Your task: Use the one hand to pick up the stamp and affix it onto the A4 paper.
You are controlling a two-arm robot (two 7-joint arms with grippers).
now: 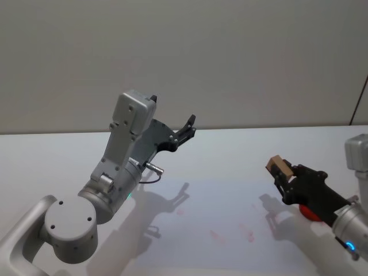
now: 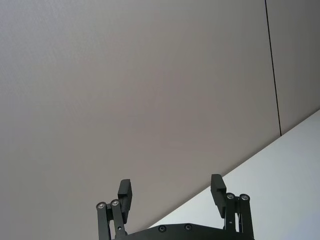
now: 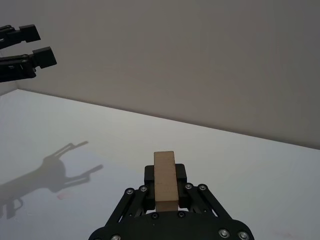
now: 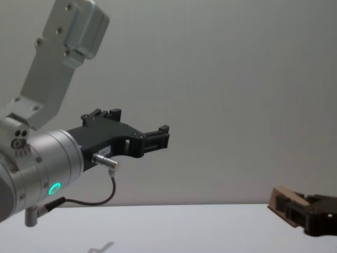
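Your right gripper (image 1: 283,172) is pinching the stamp (image 1: 278,167), a small tan wooden block, between its black fingers. It holds the block in the air on the right side, above the white table (image 1: 230,149). From the right wrist camera, the stamp (image 3: 165,182) stands on end between the fingers, only its top end clear of them. The block looks light, rigid and smooth-sided, so it should handle easily with a firm squeeze on its flat side faces, low down. Faint red marks (image 1: 247,234) lie on the surface below; the paper's edges are hard to make out. Your left gripper (image 1: 187,127) is raised on the left, fingers spread and holding nothing.
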